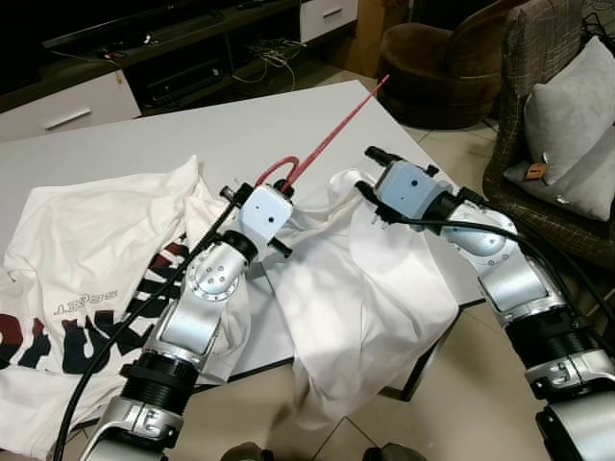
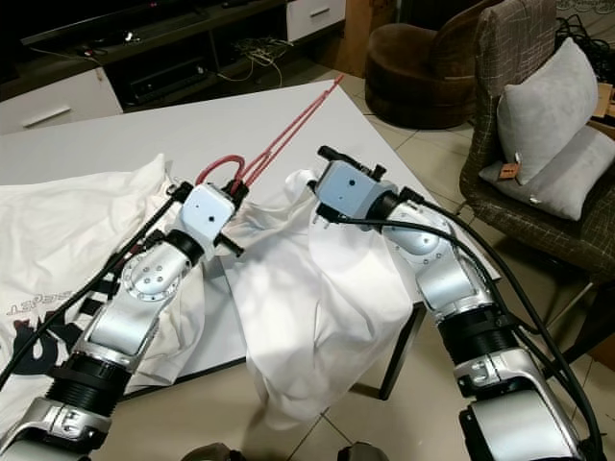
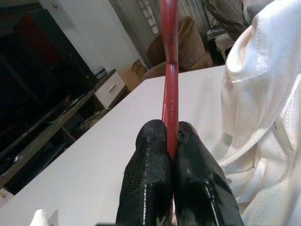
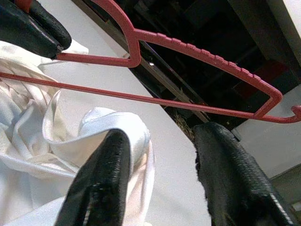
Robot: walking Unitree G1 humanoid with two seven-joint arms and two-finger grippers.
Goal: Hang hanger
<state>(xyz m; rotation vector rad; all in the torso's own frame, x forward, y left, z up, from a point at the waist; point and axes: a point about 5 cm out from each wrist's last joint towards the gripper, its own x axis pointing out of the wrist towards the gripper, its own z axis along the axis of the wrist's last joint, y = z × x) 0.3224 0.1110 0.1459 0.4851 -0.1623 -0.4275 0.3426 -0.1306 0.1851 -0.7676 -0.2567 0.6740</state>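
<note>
Red hanger sits pinched in your left gripper; your right gripper gapes empty by the shirt, still undressed, nothing hung.

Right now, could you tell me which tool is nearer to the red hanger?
Left. The left tool is shut on the red hanger, gripping it above the white table. The right tool is open beside it, over the white shirt, not touching the hanger.

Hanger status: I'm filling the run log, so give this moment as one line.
left tool: shut on hanger | right tool: open, at white shirt | table: shirt draped over edge
</note>
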